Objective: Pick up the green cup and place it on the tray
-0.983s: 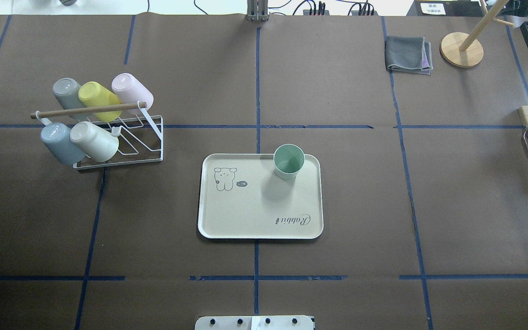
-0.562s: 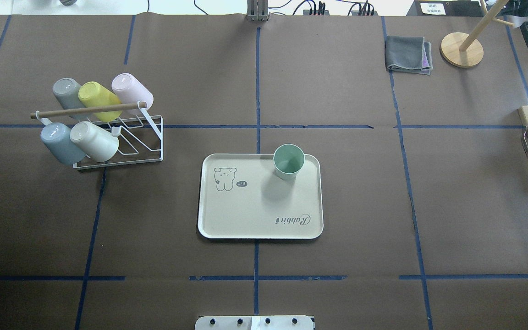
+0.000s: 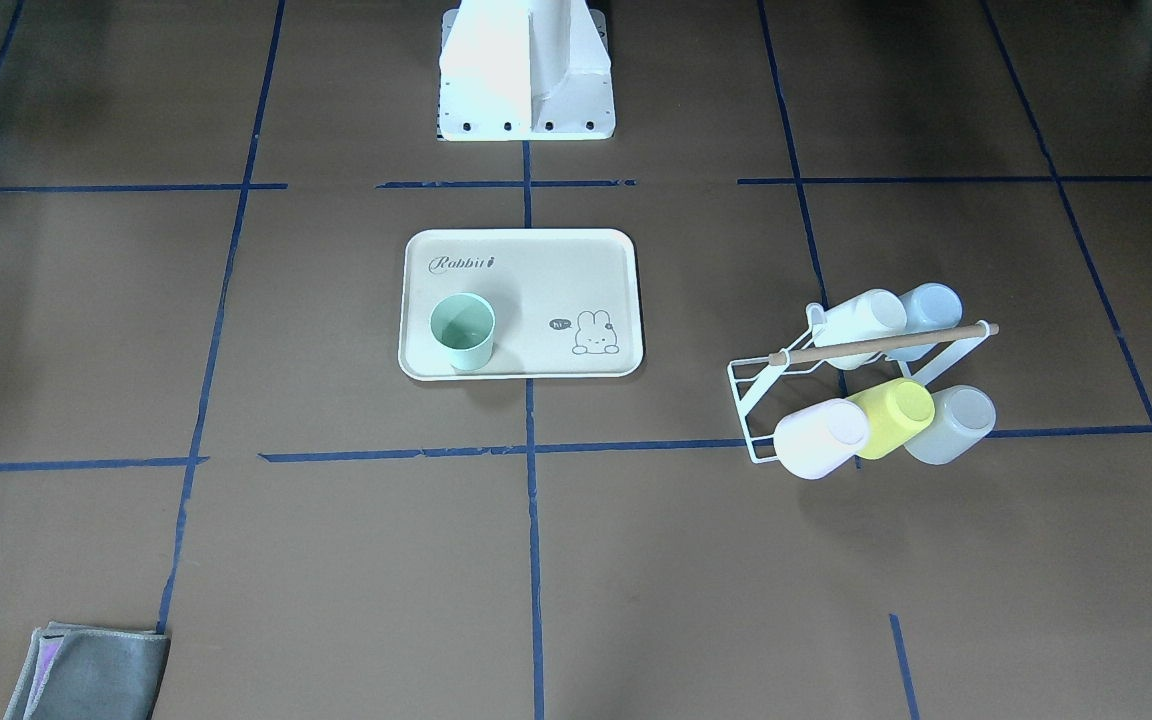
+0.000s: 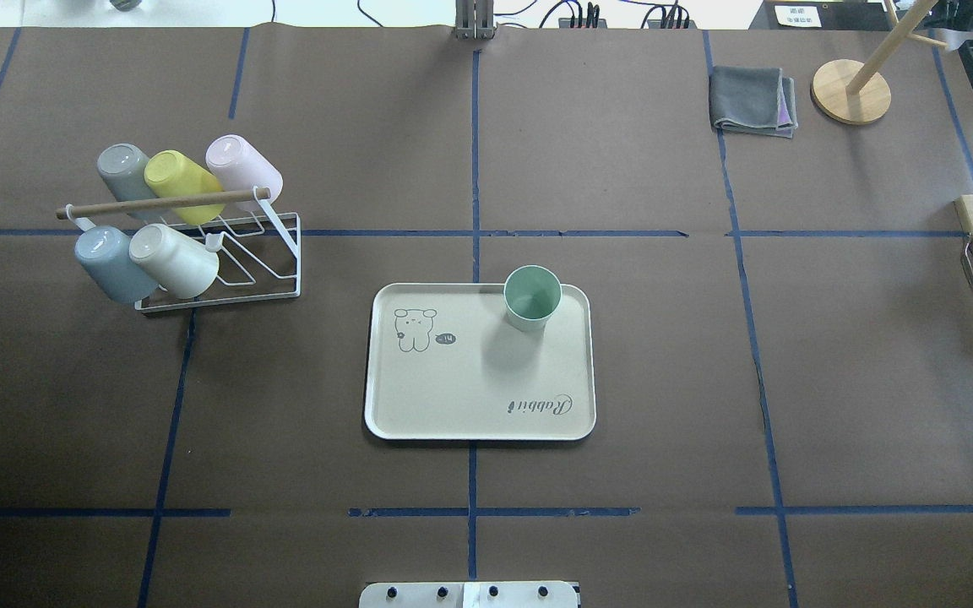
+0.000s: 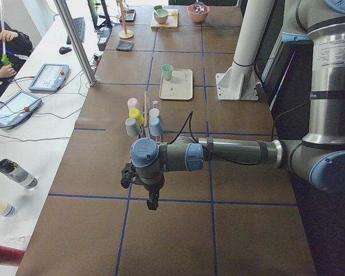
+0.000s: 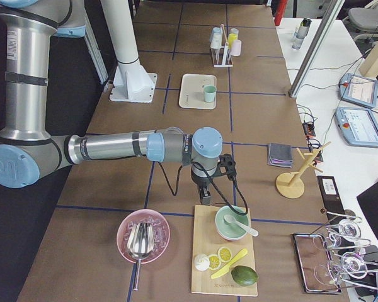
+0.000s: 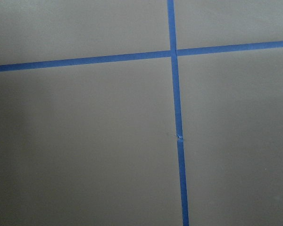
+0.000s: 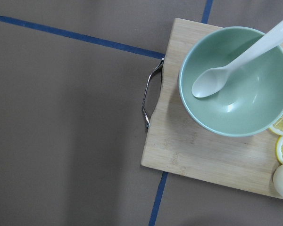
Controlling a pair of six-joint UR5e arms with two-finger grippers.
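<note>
**Left hand (image 5: 153,204) and right hand (image 6: 203,198) parked; green cup (image 4: 531,297) on tray (image 4: 453,397)**

The left hand hangs over bare bench (image 5: 178,230), arm stretched level; I cannot tell whether it is open or closed. Nothing has moved in the last second. The green cup stands upright in the tray's far right corner, so the job looks done. The right hand hovers by a cutting board (image 6: 205,251), and I cannot tell its grip either.

The pale mint green cup (image 4: 532,296) stands upright, mouth open, on the cream tray (image 4: 453,397), at its 1 o'clock corner.
</note>
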